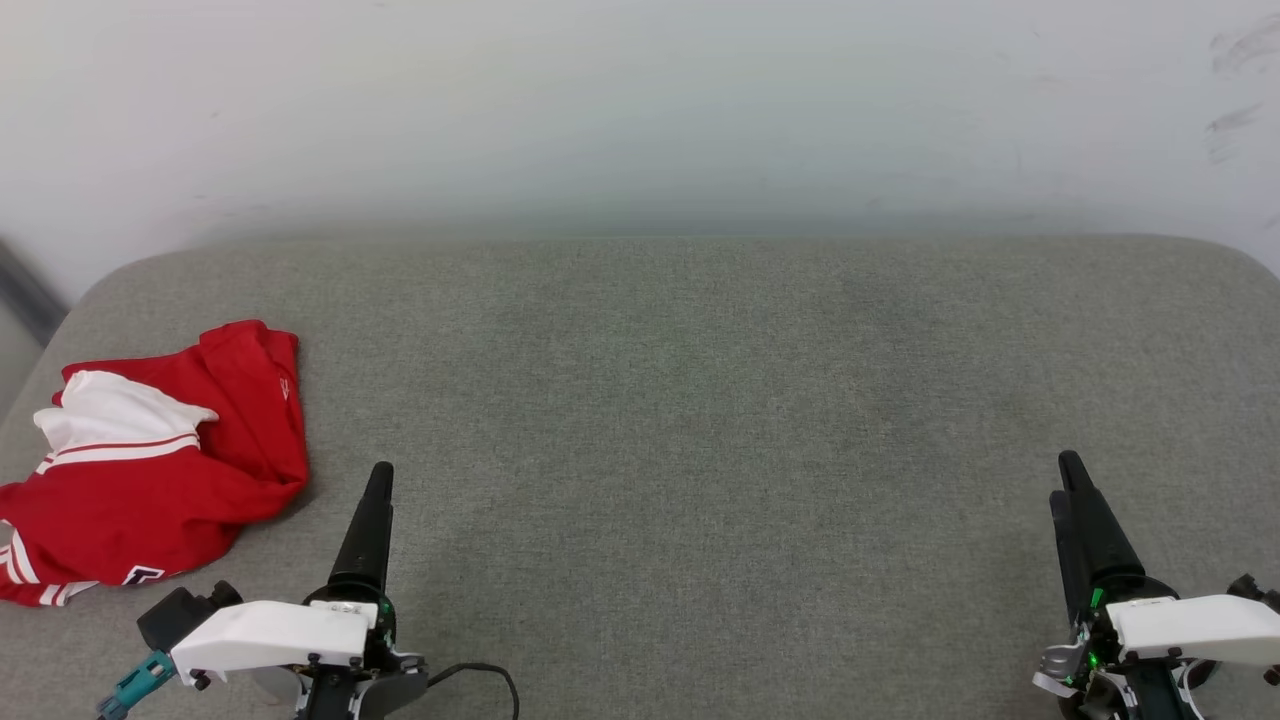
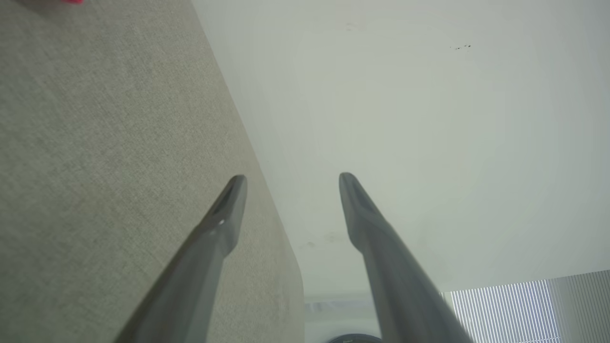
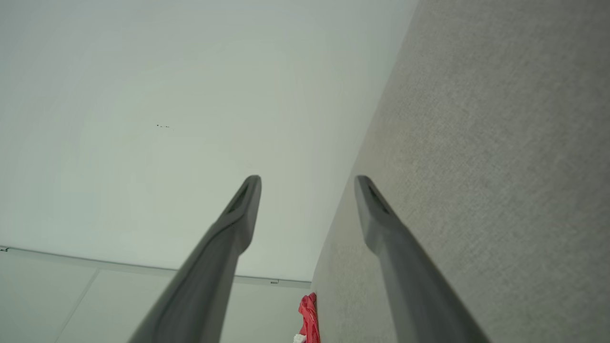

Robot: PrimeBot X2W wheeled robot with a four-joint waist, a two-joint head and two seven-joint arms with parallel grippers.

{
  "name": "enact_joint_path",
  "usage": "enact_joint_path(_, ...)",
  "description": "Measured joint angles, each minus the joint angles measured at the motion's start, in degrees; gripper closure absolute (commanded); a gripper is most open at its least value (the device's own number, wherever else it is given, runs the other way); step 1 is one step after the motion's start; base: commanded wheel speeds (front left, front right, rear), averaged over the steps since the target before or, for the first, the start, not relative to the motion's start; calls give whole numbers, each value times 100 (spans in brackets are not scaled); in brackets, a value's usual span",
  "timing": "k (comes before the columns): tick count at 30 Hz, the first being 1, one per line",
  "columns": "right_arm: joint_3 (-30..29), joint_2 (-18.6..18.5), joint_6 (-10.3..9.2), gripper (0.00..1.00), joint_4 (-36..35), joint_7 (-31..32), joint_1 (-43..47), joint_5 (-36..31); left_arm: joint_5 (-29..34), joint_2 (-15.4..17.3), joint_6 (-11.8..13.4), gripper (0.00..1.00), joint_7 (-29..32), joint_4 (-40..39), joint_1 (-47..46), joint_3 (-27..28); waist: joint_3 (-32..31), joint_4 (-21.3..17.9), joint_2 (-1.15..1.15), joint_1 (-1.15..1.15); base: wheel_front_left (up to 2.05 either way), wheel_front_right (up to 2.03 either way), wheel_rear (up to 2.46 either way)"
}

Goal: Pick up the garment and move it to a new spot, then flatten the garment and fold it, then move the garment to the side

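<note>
Editor: Where is the shirt [image 1: 150, 465]?

Photographer: Crumpled in a heap at the left edge of the gray fabric tabletop [image 1: 700, 400], red body uppermost, one white sleeve with striped trim folded across the top.

Editor: And the arms?

Photographer: The left gripper [image 1: 380, 472] sits low at the near edge, just beside the shirt, with its tip clear of the cloth. The right gripper [image 1: 1072, 465] is well apart, at the far right side.

Editor: Fingers?

Photographer: Spread apart on both, plainly so from the wrist cameras. The left fingers [image 2: 224, 224] and the right fingers [image 3: 238, 219] point along the tabletop toward the pale wall [image 1: 640, 100].
</note>
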Motion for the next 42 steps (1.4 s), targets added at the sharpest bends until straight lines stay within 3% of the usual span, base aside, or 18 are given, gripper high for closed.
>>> enact_joint_path(21,98,-32,0,0,-344,-344,16,-3277,2579,110,0,0,-463,-103,-44,-312,-4,18,0,0,0,0,0)
enact_joint_path(42,142,3,0,0,-563,-287,113,-5352,4530,256,101,0,-837,15,-158,-528,-17,33,0,0,0,0,0)
